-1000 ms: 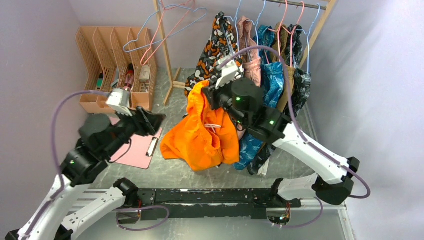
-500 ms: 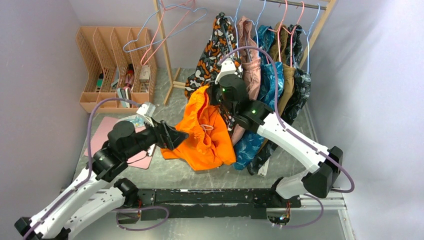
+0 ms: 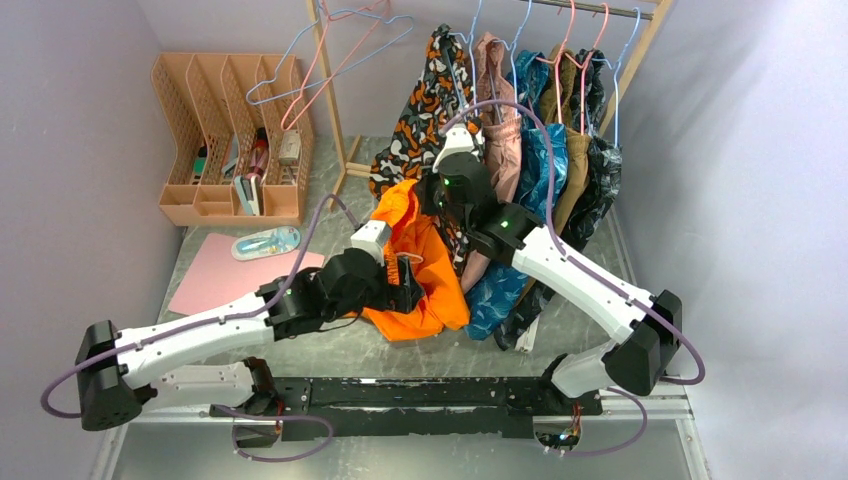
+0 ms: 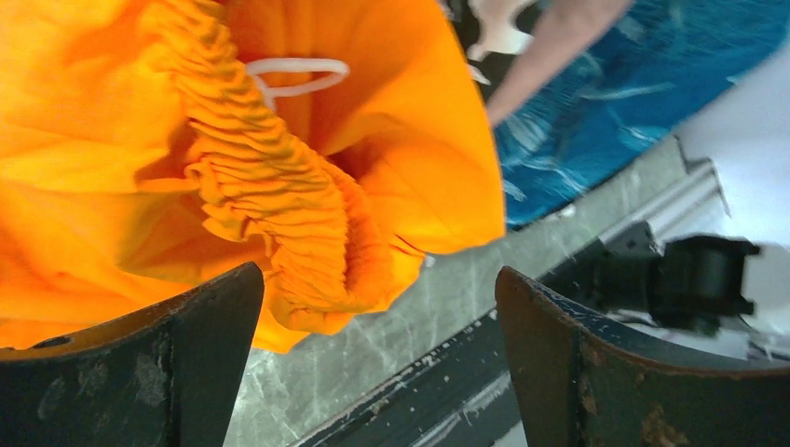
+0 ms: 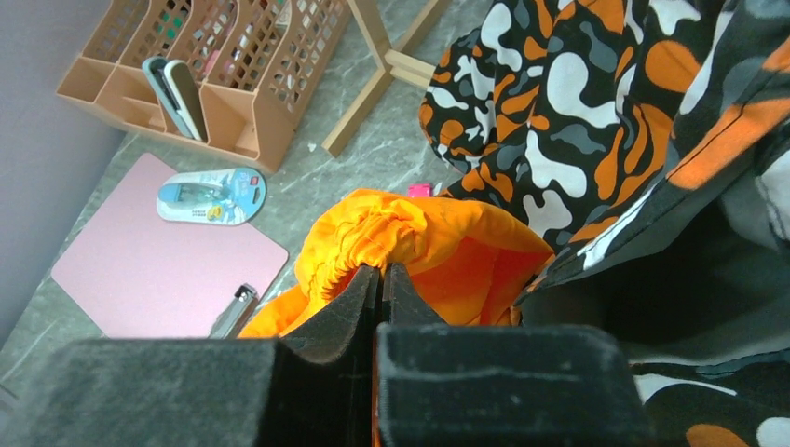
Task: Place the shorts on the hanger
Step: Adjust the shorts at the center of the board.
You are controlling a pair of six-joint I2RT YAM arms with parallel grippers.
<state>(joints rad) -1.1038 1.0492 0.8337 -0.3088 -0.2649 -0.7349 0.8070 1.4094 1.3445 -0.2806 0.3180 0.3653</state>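
The plain bright orange fabric shorts [image 3: 425, 275] hang bunched over the middle of the grey tabletop [image 3: 340, 350], just in front of the clothes rack [image 3: 590, 10], with their lower folds resting on the surface. The right gripper [image 5: 382, 279] is clenched on the gathered waistband [image 5: 373, 233] and holds it up beside the orange-black-white patterned garment [image 5: 559, 112]. The left gripper [image 4: 373, 298] is spread wide and grasps nothing. A fold of waistband and the white drawstring [image 4: 298, 74] lie just ahead, between its fingers. A thin pink wire hanger [image 3: 335, 66] hangs bare on the wooden upright [image 3: 325, 90] toward the far left corner, well apart from the shorts. I can't be sure that is the one meant. By my reckoning the shorts are lifted, but no hanger is near them, so the hanging itself is all left to do.
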